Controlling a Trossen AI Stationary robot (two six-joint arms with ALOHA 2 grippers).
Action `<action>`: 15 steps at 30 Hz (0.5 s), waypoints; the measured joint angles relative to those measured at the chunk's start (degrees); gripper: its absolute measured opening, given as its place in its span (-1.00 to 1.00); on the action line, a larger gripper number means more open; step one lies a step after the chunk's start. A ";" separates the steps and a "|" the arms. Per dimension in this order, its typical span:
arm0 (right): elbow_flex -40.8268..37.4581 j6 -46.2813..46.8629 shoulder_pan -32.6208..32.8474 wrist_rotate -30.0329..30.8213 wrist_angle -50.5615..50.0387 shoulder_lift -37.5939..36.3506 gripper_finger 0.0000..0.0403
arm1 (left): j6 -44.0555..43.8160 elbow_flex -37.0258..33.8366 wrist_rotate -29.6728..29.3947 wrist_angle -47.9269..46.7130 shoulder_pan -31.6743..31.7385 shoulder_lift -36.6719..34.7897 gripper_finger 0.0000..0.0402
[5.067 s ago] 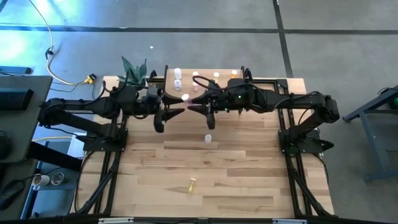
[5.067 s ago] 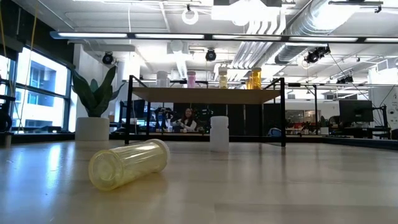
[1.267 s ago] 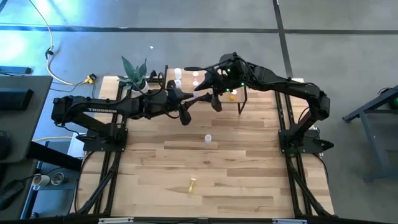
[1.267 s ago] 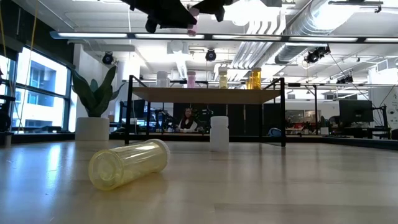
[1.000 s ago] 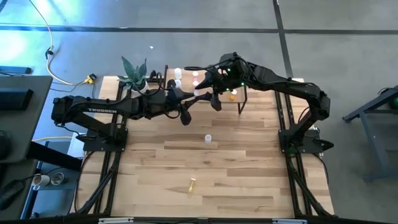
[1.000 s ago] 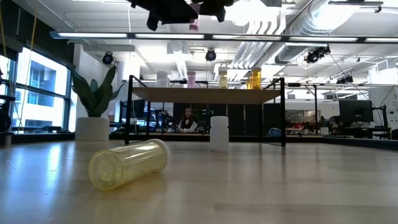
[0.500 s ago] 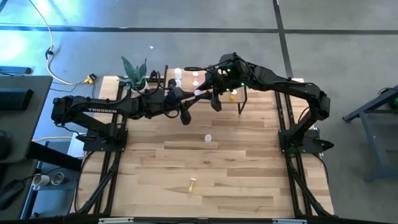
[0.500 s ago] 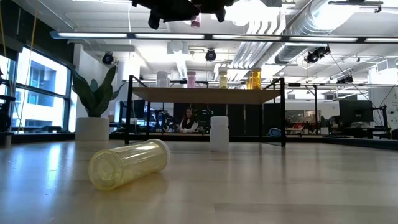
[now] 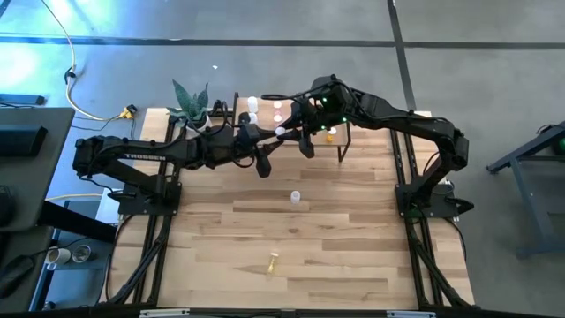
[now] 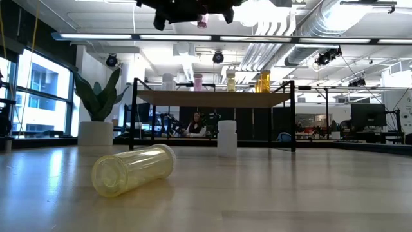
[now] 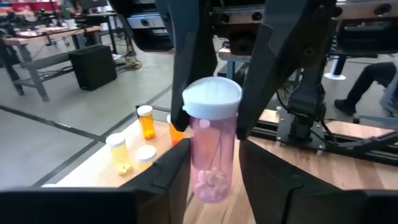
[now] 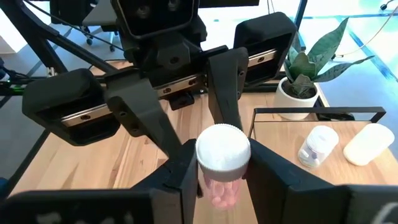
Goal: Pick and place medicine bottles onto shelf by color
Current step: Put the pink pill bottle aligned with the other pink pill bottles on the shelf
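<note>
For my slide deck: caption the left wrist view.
Both hands grip a pink, white-capped bottle mid-handover above the shelf.

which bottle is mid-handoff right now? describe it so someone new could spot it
Start at the shelf along the table's far edge. Just in front of it, in the air, the left tool and the right tool meet on one pink bottle. Unlike the bottles standing on the shelf, it is held up between dark fingers, white cap on, with tablets inside.

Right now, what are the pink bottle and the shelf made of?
The pink bottle looks like see-through tinted plastic, since pills show inside; its white cap looks matte and ribbed. The shelf seems pale wood on thin black metal legs.
</note>
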 joint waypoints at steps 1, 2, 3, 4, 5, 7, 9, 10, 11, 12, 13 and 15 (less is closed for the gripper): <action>0.00 0.00 -0.02 0.00 0.00 0.00 -0.50 | 0.02 0.00 0.45 -0.05 0.00 0.00 -0.34; 0.00 0.00 0.00 0.02 0.00 -0.02 -0.50 | 0.02 0.00 0.73 -0.05 0.00 0.00 -0.30; 0.00 0.00 -0.02 0.00 0.01 -0.02 -0.50 | 0.03 0.00 0.85 -0.06 0.00 0.00 -0.26; 0.00 0.00 -0.02 0.02 0.00 -0.02 -0.50 | 0.05 0.00 0.90 -0.06 0.00 0.00 -0.22; 0.00 0.00 -0.02 0.02 0.00 -0.02 -0.50 | 0.11 0.00 0.90 -0.05 -0.02 0.00 -0.18; 0.00 0.00 -0.02 0.02 0.00 -0.02 -0.50 | 0.17 0.00 0.90 -0.10 -0.09 -0.09 -0.10; 0.00 0.00 -0.11 0.20 0.00 -0.04 -0.50 | 0.22 0.00 0.84 -0.76 -0.08 -0.70 -0.04; 0.00 0.00 -0.15 0.22 0.00 -0.04 -0.50 | 0.49 0.00 0.73 -0.90 -0.09 -1.10 -0.02; 0.00 -0.01 -0.16 0.25 0.02 -0.05 -0.50 | 0.66 0.00 0.69 -1.65 -0.07 -1.67 0.00; 0.00 -0.02 -0.21 0.26 0.00 -0.07 -0.50 | 0.68 0.00 0.62 -2.33 -0.07 -2.26 0.02; 0.00 -0.04 -0.37 0.28 0.00 -0.09 -0.50 | 0.68 0.00 0.50 -2.82 -0.07 -2.87 0.03; 0.00 0.00 -0.56 0.46 -0.02 -0.39 -0.50 | 0.68 0.00 0.44 -3.81 -0.07 -4.21 0.04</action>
